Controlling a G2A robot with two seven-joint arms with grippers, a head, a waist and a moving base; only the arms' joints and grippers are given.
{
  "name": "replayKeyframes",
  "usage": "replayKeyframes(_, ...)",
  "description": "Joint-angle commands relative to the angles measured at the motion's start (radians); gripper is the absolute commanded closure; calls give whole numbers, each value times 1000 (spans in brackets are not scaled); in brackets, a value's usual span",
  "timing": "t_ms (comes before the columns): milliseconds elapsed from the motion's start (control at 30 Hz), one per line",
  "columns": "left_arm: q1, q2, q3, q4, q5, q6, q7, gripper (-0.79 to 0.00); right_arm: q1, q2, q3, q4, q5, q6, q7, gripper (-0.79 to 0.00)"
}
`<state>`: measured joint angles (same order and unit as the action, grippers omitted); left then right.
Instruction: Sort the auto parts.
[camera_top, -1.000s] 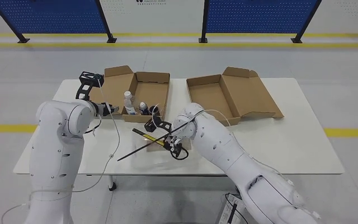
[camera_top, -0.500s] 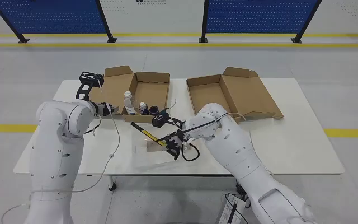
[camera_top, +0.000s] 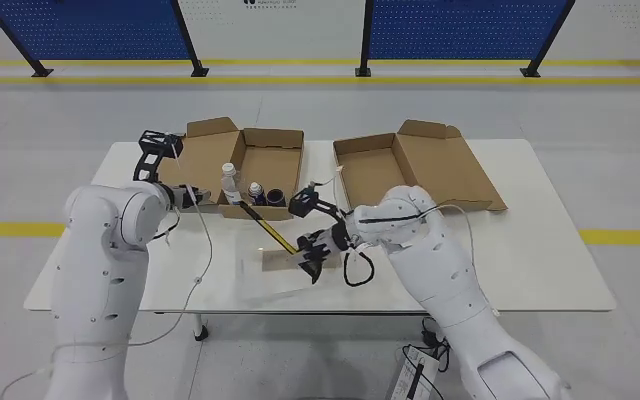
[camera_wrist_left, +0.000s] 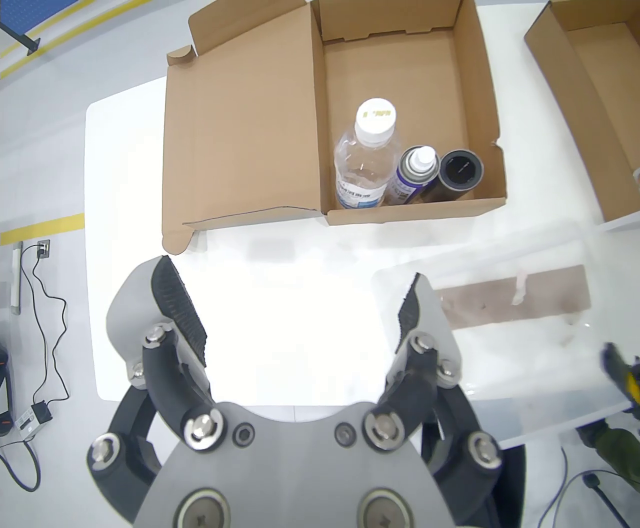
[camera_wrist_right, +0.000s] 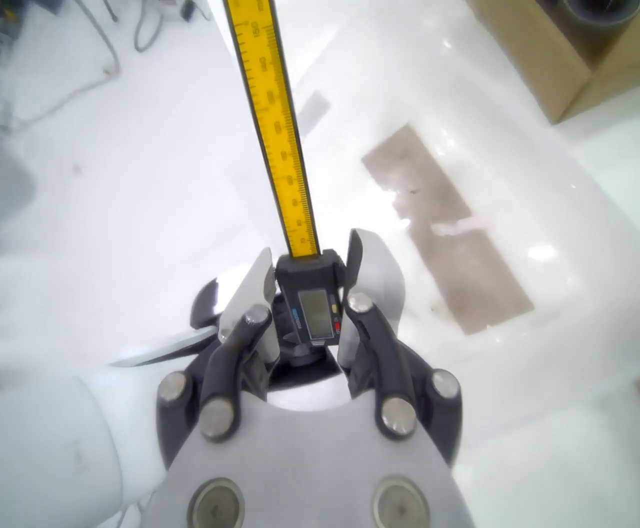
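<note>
Left gripper: jaws spread wide, nothing between them, above the table just beside the left box, which holds a bottle, spray can and black tube. Centre: right gripper clamped on the caliper at its black display head, yellow beam jutting towards that box. Judged stiff, light and smooth; the long overhang invites twisting, so the head is the sound hold. Right box stands open

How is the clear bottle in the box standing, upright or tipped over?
Upright: the clear bottle stands cap up in the box, next to a spray can.
</note>
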<state>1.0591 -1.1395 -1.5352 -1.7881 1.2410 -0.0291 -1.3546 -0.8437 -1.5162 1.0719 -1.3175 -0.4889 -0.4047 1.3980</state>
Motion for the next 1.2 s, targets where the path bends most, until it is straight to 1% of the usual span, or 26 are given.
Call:
replayKeyframes(0, 5, 2, -10, -3, 1, 2, 1, -785, -7, 7, 20, -9, 54, -18, -5, 0)
replayKeyframes(267, 9, 7, -20, 1, 7, 9, 7, -785, -14, 34, 38, -25, 207, -51, -33, 0)
replayKeyframes(367, 7, 7, -16, 2, 8, 11, 8, -785, -9, 44, 30, -22, 238, -58, -41, 0)
replayKeyframes(567, 3, 8, -7, 3, 4, 13, 10, -785, 7, 61, 11, -2, 251, -64, -47, 0)
replayKeyframes(733, 1, 10, -3, 6, 2, 10, 9, -785, 24, 68, 0, 19, 227, -38, -76, 0)
replayKeyframes(900, -8, 11, 7, 8, -2, 15, 9, -785, 51, 77, -3, 19, 129, 33, -131, 0)
replayKeyframes(967, -11, 11, 11, 7, -4, 16, 9, -785, 57, 80, 9, 19, 145, 39, -155, 0)
replayKeyframes(1100, -15, 12, 20, 9, 2, 13, 13, -785, 90, 90, 36, 35, 83, 100, -192, 0)
replayKeyframes(1167, -17, 12, 21, 11, 2, 14, 16, -785, 108, 97, 48, 42, 24, 144, -208, 0)
